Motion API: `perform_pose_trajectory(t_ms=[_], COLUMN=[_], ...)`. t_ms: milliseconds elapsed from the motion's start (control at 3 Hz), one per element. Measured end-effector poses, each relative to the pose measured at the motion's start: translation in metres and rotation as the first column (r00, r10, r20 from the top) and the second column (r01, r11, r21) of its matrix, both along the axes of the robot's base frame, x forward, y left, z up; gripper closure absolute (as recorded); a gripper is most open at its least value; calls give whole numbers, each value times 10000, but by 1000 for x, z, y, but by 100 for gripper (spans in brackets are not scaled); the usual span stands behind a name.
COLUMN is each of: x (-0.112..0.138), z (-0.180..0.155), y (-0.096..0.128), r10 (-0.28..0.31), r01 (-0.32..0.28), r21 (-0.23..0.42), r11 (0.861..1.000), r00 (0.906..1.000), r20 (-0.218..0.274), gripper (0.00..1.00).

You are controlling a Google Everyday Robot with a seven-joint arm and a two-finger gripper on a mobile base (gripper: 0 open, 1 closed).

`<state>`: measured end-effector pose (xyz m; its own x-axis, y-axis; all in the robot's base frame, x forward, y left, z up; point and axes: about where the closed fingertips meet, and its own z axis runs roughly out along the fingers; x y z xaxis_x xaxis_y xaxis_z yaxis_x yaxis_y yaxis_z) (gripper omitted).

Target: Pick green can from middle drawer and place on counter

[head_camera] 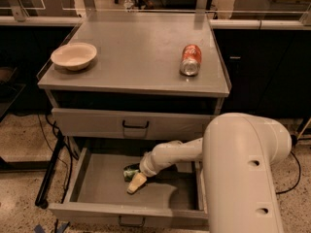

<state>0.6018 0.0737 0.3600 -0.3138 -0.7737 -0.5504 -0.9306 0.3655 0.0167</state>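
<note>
The green can (129, 172) lies on the floor of the open middle drawer (99, 181), near its centre. My gripper (134, 180) is down inside the drawer, right at the can, with its cream tip just in front of the can on the near side. My white arm (243, 169) reaches in from the right and hides the drawer's right part. The can is mostly hidden by the gripper. The counter (136, 42) is the grey top of the cabinet above.
A cream bowl (74, 56) stands at the counter's left. An orange-red can (190, 59) lies on its side at the counter's right. A closed grey drawer front (133, 124) with a dark handle sits above the open drawer. Dark cabinets flank both sides.
</note>
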Motion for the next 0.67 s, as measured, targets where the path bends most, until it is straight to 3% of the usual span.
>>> perform_pose_trajectory(t_ms=[333,667], x=[0,0], z=[0,0], y=[0,0], r10=[0,1], r01=[0,-1], r21=[0,0], r11=[10000,10000], r00=[10000,10000], r20=[0,-1], gripper=[18,43])
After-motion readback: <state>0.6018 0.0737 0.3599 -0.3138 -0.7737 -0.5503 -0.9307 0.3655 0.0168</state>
